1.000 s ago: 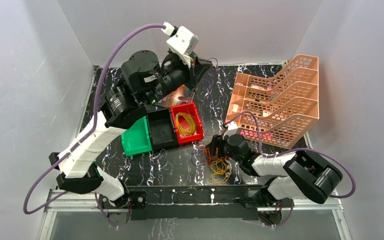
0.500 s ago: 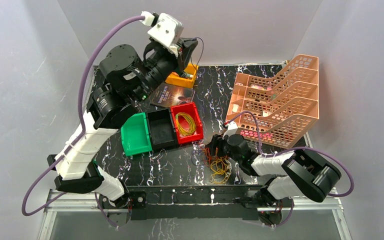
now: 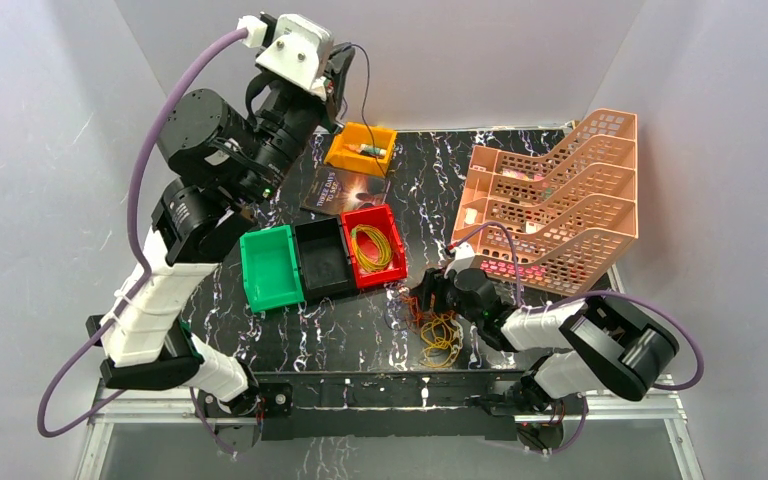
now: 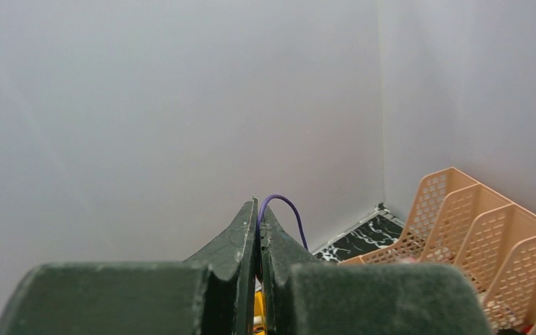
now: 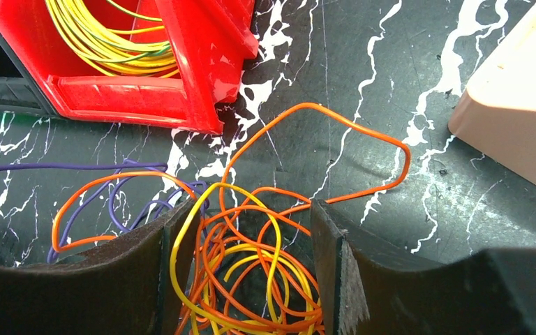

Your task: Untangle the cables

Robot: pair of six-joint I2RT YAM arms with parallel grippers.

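Where the cables lie: a tangle of yellow, orange and purple loops (image 3: 438, 330) on the black marbled table (image 3: 360, 325), near its front edge and just in front of the red bin (image 3: 388, 268).
Purple cable (image 4: 284, 204): one thin strand pinched high in the air, arching out of the fingertips and hanging down towards the table.
Left gripper (image 4: 258, 209): fingers pressed together on the purple cable; a second ago it was lower and further right, over the bins, and it has since risen and swung left, drawing the strand up.
Right gripper (image 5: 251, 216): fingers spread, one on each side of the yellow and orange loops, low over the table; unchanged over the last second.
Red bin: holds a separate yellow coil (image 3: 375, 245).
Orange bin (image 3: 343, 155): at the back, hidden by the left arm a second ago and now in plain sight.
Black bin (image 3: 312, 285), green bin (image 3: 260, 290): in a row with the red bin.
Peach file trays (image 3: 560, 200): to the right.
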